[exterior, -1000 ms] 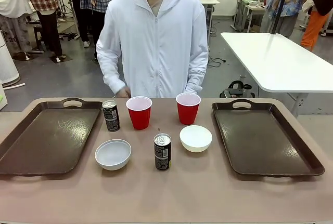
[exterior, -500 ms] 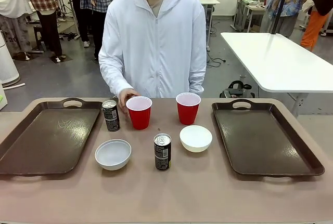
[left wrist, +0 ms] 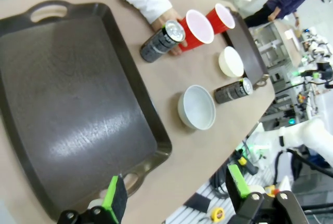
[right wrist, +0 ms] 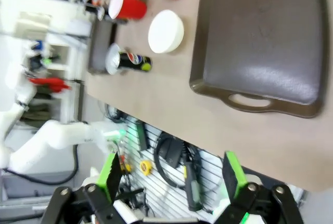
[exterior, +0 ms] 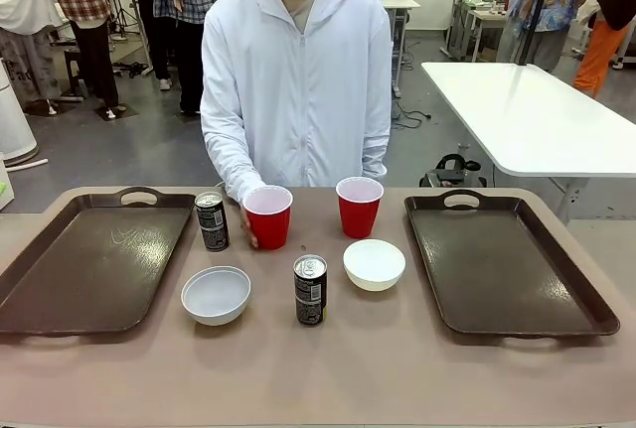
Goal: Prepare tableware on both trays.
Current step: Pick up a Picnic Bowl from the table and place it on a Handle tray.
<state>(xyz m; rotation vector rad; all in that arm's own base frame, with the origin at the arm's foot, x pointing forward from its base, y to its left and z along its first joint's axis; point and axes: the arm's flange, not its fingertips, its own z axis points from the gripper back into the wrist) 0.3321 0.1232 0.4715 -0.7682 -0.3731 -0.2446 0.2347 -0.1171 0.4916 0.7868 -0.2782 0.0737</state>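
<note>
Brown left tray [exterior: 94,269] and right tray [exterior: 507,269] outermost; cups [exterior: 359,212], bowls [exterior: 375,263], cans [exterior: 310,294] between.

Left tray [exterior: 70,279], right tray [exterior: 517,269]: surfaces bare, open from above.
Table centre: near can [exterior: 310,290] between left bowl [exterior: 216,294] and right bowl [exterior: 375,263], gaps narrow.
Person's hand [exterior: 245,232] at left red cup [exterior: 267,215], filling the gap to far can [exterior: 211,220].

The person's hand [exterior: 245,228] was mostly hidden behind the left red cup [exterior: 267,215]. From the right wrist, the right tray [right wrist: 260,37] ran off the top edge, and the can [right wrist: 130,61] showed a Pepsi logo.
</note>
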